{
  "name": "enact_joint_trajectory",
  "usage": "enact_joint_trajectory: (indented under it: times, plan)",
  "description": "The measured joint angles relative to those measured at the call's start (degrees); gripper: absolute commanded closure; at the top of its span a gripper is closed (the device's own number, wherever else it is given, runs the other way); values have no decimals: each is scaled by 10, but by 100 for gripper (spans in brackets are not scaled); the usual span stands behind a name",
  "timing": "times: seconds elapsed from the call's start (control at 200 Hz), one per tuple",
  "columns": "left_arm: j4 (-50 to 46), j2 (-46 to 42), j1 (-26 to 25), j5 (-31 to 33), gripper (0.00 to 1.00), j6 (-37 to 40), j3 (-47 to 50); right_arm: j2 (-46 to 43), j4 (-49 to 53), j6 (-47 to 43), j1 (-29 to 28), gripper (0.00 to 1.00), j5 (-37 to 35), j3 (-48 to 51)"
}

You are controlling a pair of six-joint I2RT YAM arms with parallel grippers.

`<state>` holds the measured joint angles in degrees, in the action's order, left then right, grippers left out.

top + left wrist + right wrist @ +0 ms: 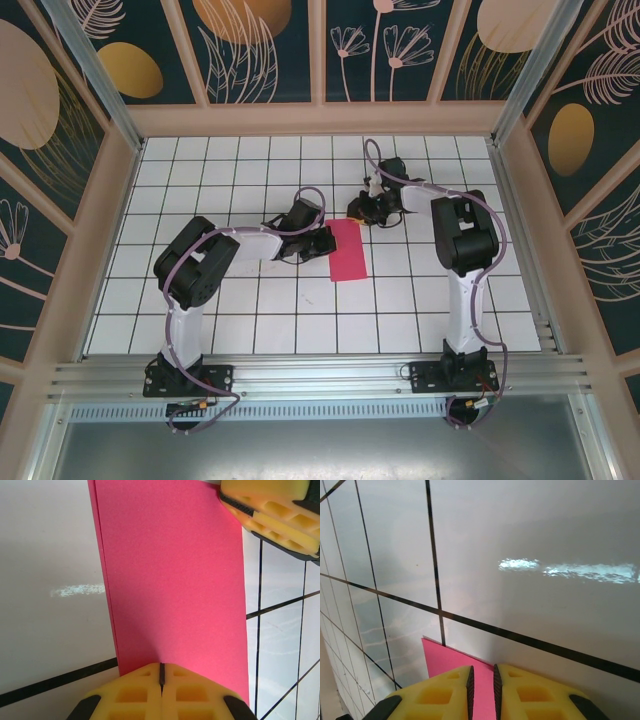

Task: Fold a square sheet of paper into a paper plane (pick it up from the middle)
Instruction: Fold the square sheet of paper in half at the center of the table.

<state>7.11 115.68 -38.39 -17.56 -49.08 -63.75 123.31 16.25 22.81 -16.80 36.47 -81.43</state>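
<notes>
Near the middle of the bench [230, 300], the square sheet of paper [347, 250] lies flat as a narrow rectangle. It is already doubled over: my left wrist view shows two layers along one long edge, a little out of line with each other. My left gripper [322, 243] is at the sheet's left side with its pads pressed together. Their tips rest on the paper at its edge, and I judge they are pinching it rather than bearing down on it. My right gripper [368, 208] is at the far short end. Its pads stand a narrow slit apart with pink showing through the slit, and I cannot tell whether they nip the edge or only hover over it.

My main worry is the layers slipping. I hold the sheet at a single spot, and the bench looks glossy. If my right gripper drags or lifts its end, the paper could pivot between my left pads and the offset between the layers would widen. Any crease made after that would run crooked, and the plane would come out lopsided.

The right pads might also catch only the top layer and peel the fold open, or bite too deep and crumple the corner. My two grippers work close together over a small sheet, so a careless sweep could knock one into the other and shove the paper aside.
</notes>
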Motion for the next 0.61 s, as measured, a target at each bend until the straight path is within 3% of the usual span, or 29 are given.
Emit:
enact_joint_trajectory:
  times: [0.605]
  plan:
    - [0, 0, 0, 0, 94, 0, 0, 10, -1, 0, 9, 78, 14, -4]
